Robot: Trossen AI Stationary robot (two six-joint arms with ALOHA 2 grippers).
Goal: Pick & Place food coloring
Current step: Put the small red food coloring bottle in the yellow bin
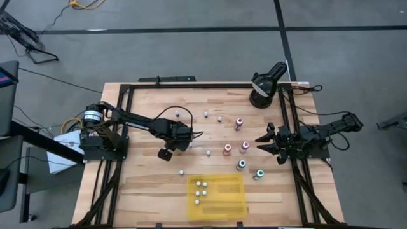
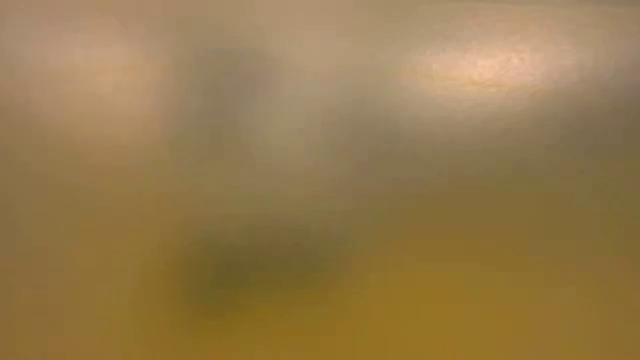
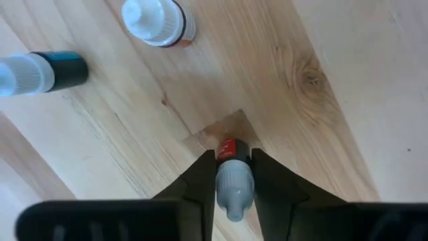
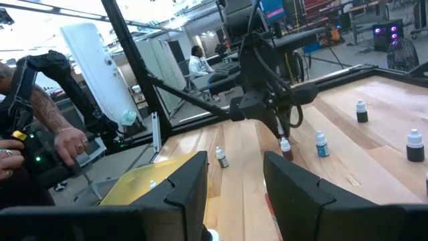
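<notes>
My left hand grips a red bottle between its fingers; right hand open. Five bottles in the tray.

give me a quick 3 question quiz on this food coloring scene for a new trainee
1. True or false: the left gripper is shut on a bottle with a red body.
2. Multiple choice: where is the yellow tray? A) the table edge nearest the bottom of the high view B) beside the black lamp C) under the right gripper
3. Fill in: the right gripper waits at the table's right side with its fingers ____.

Key
1. True: the left wrist view shows the fingers pressed on both sides of the bottle.
2. A
3. open
</notes>
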